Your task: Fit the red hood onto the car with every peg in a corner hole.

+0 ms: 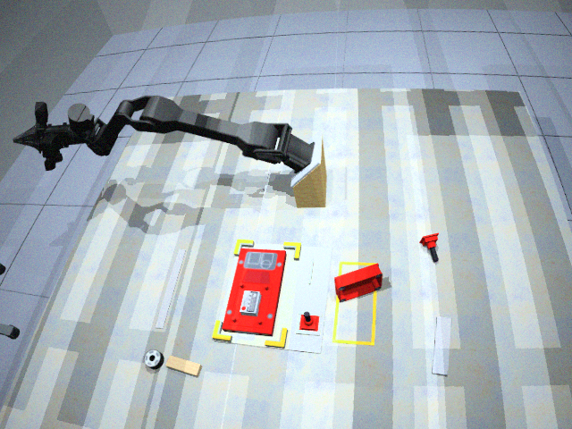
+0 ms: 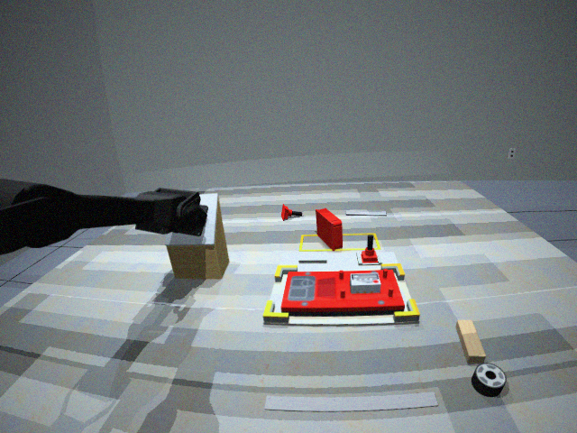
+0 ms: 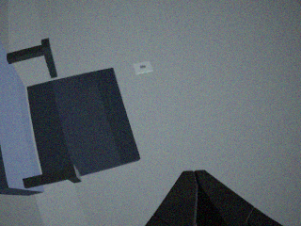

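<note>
Top view, starting from the chassis (image 1: 254, 281) (image 2: 321, 298): sitting on a patchy grey-and-cream table (image 1: 392, 392) (image 2: 325, 358), with bluish tiled floor (image 1: 323, 50) beyond. Behind the table in the exterior view, got a plain grey wall (image 2: 303, 93) with an outlet (image 2: 511, 152). Boxed in at the corners by a yellow-cornered jig (image 1: 222, 337) (image 2: 276, 318), engine block (image 1: 250, 302) (image 2: 365, 287) on deck, pegs (image 1: 266, 288) (image 2: 342, 294) sticking up around it.

Now the hood (image 1: 358, 279) (image 2: 328, 229): standing on edge beside the chassis, partly over a yellow outline (image 1: 353, 342) (image 2: 340, 250). Watch out for the red piece with an upright black stem (image 1: 308, 322) (image 2: 369, 255), right next to the chassis on the hood's side. Farther out past the hood, see another red piece with a black stem (image 1: 430, 240) (image 2: 285, 213), tipped over. Off the engine end, find a wooden block (image 1: 183, 365) (image 2: 471, 341) and a wheel (image 1: 154, 357) (image 2: 489, 379) close together.

Off the other end, note a wooden wedge (image 1: 311, 191) (image 2: 193, 262) near the arm (image 1: 184, 120) (image 2: 106, 209). Gripper (image 1: 14, 139) (image 3: 194, 180) well apart from the chassis, fingers closed together on nothing. Can't read any lettering on the engine block, markings too small.
</note>
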You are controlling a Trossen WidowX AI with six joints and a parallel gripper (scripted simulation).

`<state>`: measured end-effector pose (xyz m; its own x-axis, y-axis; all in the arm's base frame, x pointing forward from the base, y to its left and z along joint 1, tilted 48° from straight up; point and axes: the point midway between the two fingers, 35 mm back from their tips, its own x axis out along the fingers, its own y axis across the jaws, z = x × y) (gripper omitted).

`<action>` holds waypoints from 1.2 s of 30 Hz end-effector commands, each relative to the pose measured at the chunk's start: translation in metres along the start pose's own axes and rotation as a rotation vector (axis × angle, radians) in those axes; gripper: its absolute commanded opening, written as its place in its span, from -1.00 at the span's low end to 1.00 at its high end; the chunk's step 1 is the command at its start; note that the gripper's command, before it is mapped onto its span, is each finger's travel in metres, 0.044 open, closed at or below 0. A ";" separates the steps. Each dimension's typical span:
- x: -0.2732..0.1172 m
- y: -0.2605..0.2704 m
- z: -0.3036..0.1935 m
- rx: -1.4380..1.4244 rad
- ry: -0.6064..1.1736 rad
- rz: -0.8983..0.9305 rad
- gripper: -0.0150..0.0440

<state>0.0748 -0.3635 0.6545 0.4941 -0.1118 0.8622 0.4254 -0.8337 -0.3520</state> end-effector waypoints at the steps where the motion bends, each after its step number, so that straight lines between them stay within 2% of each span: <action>1: 0.000 0.001 0.000 0.001 0.002 0.001 -0.49; 6: 0.003 0.023 -0.002 0.045 0.064 0.039 -0.49; 16: 0.018 0.095 0.054 0.525 0.152 0.133 -0.49; 26: 0.028 0.152 0.133 0.958 0.230 0.247 -0.49; 36: 0.024 0.200 0.236 1.378 0.335 0.425 -0.49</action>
<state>0.3224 -0.4121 0.5382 0.6151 -0.4676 0.6348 0.7868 0.3123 -0.5323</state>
